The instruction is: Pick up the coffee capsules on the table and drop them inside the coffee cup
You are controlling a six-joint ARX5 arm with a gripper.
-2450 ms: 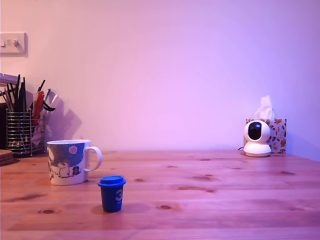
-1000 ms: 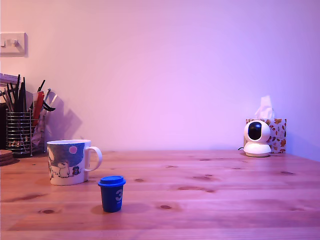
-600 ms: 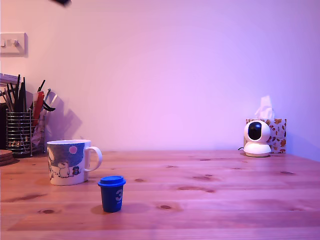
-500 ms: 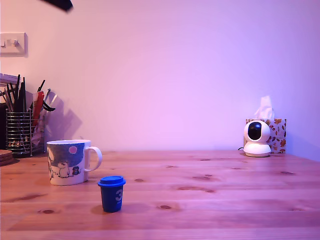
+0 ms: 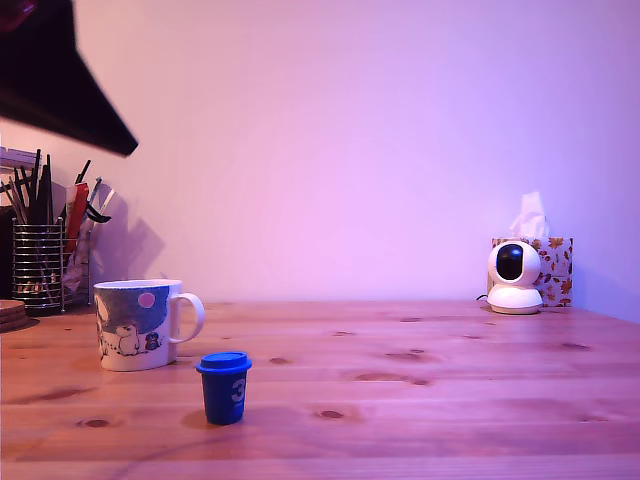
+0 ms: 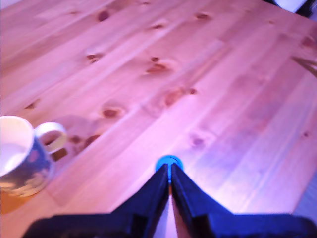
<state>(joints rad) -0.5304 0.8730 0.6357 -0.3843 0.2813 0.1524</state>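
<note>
A blue coffee capsule (image 5: 224,387) with a white "3" stands upright on the wooden table (image 5: 420,400), just in front of the coffee cup (image 5: 140,323) and slightly toward the exterior view's right. The cup is a white mug with a grey-blue cartoon band, and its handle points to the exterior view's right. A dark part of the arm (image 5: 55,85) fills the exterior view's top left corner, high above both. In the wrist view my gripper (image 6: 170,178) is shut with nothing between its fingers. The blue capsule (image 6: 168,162) shows just past the fingertips, far below, and the cup (image 6: 20,158) lies off to one side.
A wire-mesh pen holder (image 5: 40,265) full of pens stands at the back on the exterior view's left, with wooden coasters (image 5: 10,313) beside it. A white round camera (image 5: 514,277) and a patterned tissue box (image 5: 555,262) stand at the back on the exterior view's right.
The dark arm has come down into the exterior view's top left corner and now looms much larger, covering the light switch. Capsule and cup have not moved.
</note>
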